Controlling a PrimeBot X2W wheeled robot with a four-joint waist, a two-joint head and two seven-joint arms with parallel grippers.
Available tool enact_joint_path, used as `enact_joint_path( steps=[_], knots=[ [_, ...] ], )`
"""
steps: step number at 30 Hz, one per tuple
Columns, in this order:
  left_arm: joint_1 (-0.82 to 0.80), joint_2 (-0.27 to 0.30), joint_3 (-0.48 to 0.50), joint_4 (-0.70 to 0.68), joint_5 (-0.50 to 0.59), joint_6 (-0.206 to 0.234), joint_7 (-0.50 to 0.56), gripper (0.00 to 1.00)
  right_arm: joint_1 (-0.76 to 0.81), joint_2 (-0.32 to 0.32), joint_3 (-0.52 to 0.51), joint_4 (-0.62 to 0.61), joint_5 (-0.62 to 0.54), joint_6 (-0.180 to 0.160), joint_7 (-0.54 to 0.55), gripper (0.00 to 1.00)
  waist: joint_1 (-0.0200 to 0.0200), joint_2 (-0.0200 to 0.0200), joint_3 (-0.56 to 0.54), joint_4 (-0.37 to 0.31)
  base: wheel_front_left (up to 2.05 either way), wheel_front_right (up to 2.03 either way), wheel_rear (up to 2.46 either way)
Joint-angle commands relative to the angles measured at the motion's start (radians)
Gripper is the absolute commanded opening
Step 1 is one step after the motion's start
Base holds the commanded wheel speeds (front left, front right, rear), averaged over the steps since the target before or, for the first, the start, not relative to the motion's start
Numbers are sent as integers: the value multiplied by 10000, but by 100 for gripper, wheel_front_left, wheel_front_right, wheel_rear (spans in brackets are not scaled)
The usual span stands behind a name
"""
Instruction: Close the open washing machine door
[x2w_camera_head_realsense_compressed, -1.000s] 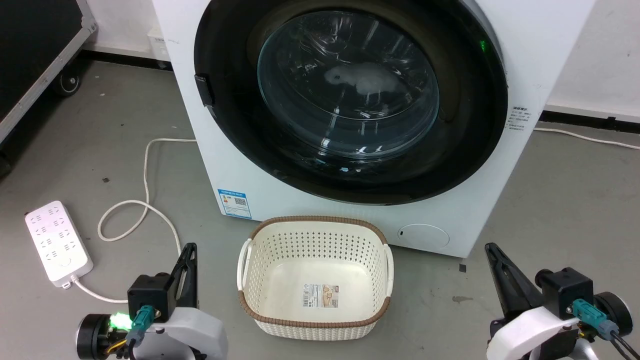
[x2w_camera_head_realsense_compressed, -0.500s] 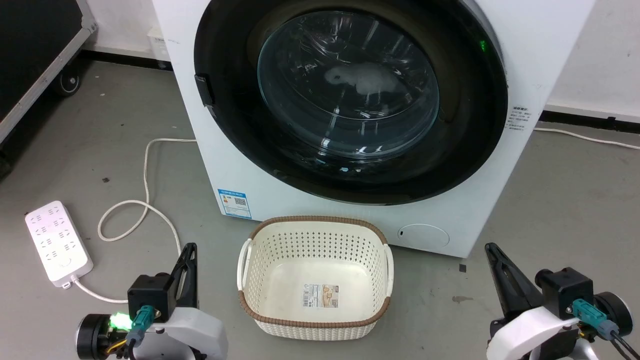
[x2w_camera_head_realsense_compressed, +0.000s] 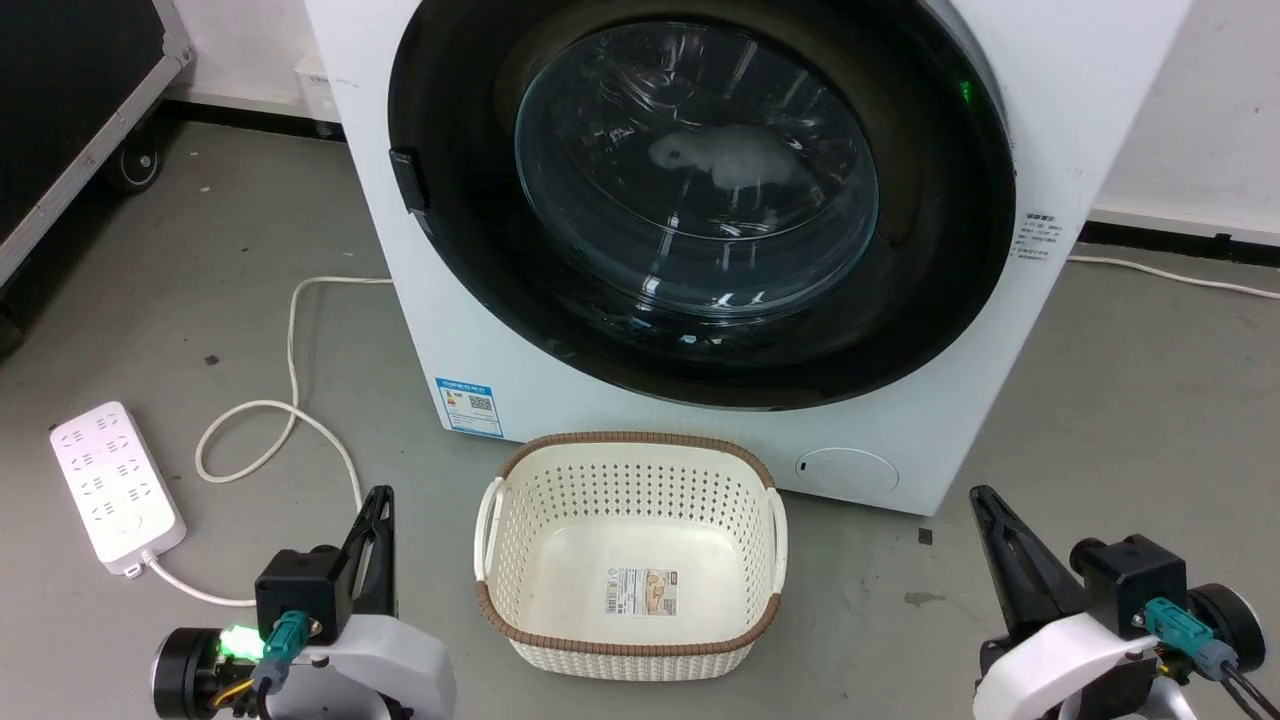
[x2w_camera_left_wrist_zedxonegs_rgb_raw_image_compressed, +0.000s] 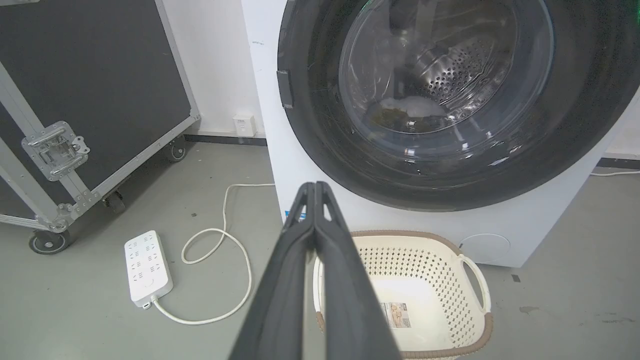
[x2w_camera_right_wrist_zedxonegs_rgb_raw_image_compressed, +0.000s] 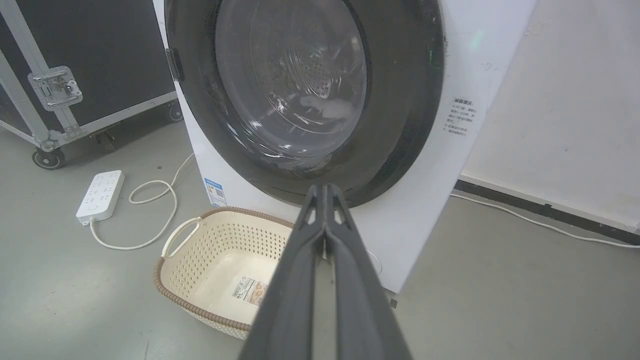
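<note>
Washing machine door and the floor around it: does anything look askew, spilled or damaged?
Nothing stands out. The washing machine door looks fully shut, the basket stands upright and empty before it, and the power strip lies flat on the floor.

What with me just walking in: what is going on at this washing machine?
Nothing is being handled. The washing machine door looks shut flush against the machine, with something pale behind its glass. The left gripper and the right gripper sit low, both shut and empty, either side of an empty basket on the floor.
</note>
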Motion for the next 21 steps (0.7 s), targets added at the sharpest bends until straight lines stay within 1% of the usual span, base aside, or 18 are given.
enact_joint_path(
  steps=[1,21],
  knots=[
    [141,-1,7,-45,18,-45,3,0,88,-29,-3,-49,-76,-7,5,0,0,0,0,0,0,0,0],
    [141,-1,7,-45,18,-45,3,0,88,-29,-3,-49,-76,-7,5,0,0,0,0,0,0,0,0]
  ],
)
